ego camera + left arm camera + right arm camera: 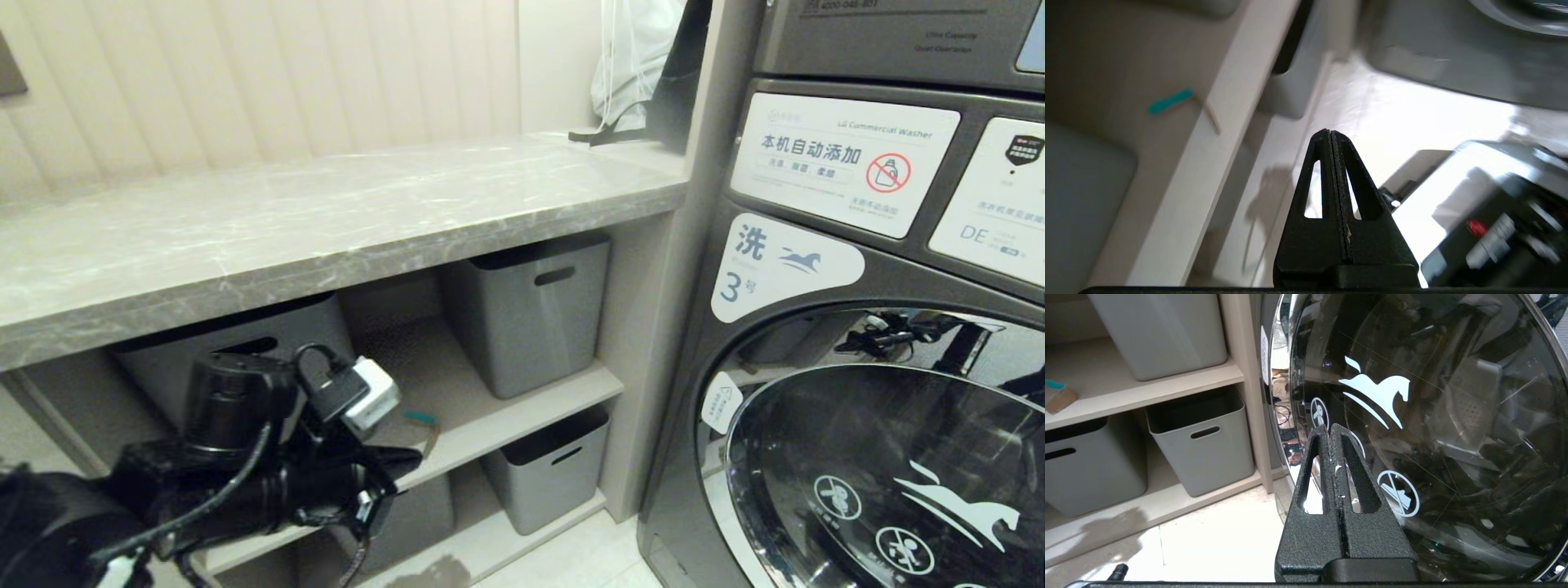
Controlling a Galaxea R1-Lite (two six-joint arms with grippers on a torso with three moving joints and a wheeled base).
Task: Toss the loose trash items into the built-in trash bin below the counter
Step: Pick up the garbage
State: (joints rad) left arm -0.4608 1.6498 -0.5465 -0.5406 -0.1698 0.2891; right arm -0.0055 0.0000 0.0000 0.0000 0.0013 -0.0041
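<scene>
Reaching low across the head view's lower left, the black left gripper (1331, 136) hangs before the beige shelving with its fingers clenched flat together on nothing. Pointing at the washer's dark glass door (1433, 416), the right gripper (1329, 430) is likewise pressed shut and empty. Just beyond the left arm, a thin brown strip with a teal edge (424, 425) lies on the beige middle shelf (522, 408), its end at the front lip, between two grey plastic tubs (531, 310). Above runs the grey marble-look counter (326, 220).
</scene>
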